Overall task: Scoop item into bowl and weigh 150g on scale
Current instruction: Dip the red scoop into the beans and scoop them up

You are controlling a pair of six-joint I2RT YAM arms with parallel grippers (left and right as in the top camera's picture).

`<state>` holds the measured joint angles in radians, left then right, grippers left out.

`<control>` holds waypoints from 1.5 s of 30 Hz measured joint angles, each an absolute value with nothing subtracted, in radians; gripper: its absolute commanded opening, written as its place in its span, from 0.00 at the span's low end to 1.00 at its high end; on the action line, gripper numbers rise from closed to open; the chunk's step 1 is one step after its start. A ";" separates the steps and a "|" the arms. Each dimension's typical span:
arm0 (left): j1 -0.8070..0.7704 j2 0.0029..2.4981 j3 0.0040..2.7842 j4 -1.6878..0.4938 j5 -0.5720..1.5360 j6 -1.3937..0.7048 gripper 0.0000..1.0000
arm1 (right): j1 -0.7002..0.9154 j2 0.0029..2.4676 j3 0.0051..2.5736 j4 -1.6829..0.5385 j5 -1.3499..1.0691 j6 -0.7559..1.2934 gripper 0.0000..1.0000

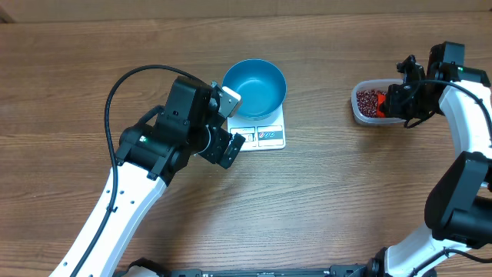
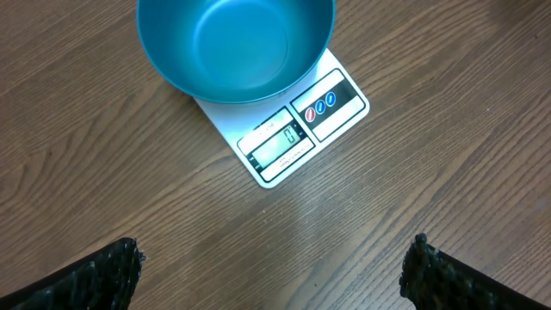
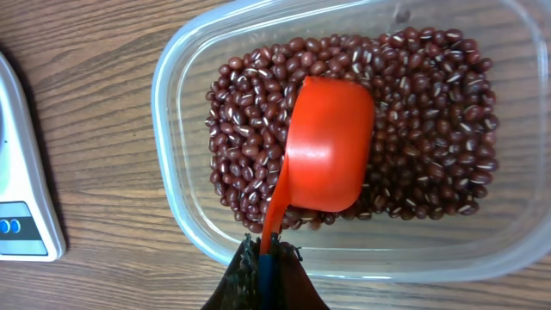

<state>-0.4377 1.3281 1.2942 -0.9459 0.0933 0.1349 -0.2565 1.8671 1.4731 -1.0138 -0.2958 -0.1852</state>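
The right claw (image 3: 265, 258) is clamped shut on the thin end of an orange scoop's (image 3: 327, 146) handle. The handle runs straight out ahead of the claw, so the scoop's long axis follows the claw's own line. Its rounded cup sits at the far end, resting on the beans (image 3: 430, 112). No beans show on the cup's smooth face, and I cannot tell for sure whether its mouth is turned down into the heap.

The beans are small, dark red-brown and roundish, many with a pale mark. They lie in a loose, shallow layer directly ahead of and below the claw, and they fill most of a clear tub (image 3: 181, 77). The tub's long side runs across the handle's line, and its near wall is just in front of the fingertips.

Off to the claw's left, well apart from the tub, a corner of the white scale (image 3: 21, 172) shows. The blue bowl (image 1: 254, 85) stands on the far part of the scale, deep, smooth and empty, and the little display reads zero. The coming move seems to turn on this: a loaded scoop has to travel sideways, to the left across the bare table (image 2: 86, 129), from tub to bowl.

The left claw (image 2: 275, 267) is much nearer the bowl. It hovers just beside the scale's display edge with its fingers wide apart and nothing between them. The scoop, though, is in the right claw, so the carry looks like the right arm's job.
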 measured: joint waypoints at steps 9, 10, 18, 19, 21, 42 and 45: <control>-0.438 1.328 1.294 -0.946 0.093 0.135 1.00 | -0.273 1.874 1.473 -1.014 -0.334 -0.185 0.04; -0.438 1.328 1.294 -0.946 0.093 0.135 1.00 | -0.283 1.875 1.473 -1.014 -0.345 -0.185 0.04; -0.438 1.328 1.294 -0.946 0.093 0.135 1.00 | -0.329 1.884 1.473 -1.008 -0.404 -0.184 0.03; -0.438 1.328 1.294 -0.946 0.093 0.135 1.00 | -0.329 1.885 1.473 -1.005 -0.412 -0.185 0.03; -0.438 1.328 1.294 -0.946 0.093 0.135 1.00 | -0.329 1.889 1.473 -1.005 -0.422 -0.185 0.04; -0.438 1.328 1.294 -0.946 0.093 0.135 1.00 | -0.336 1.907 1.473 -1.021 -0.496 -0.185 0.04; -0.438 1.328 1.294 -0.946 0.093 0.135 1.00 | -0.347 1.908 1.473 -1.027 -0.501 -0.185 0.03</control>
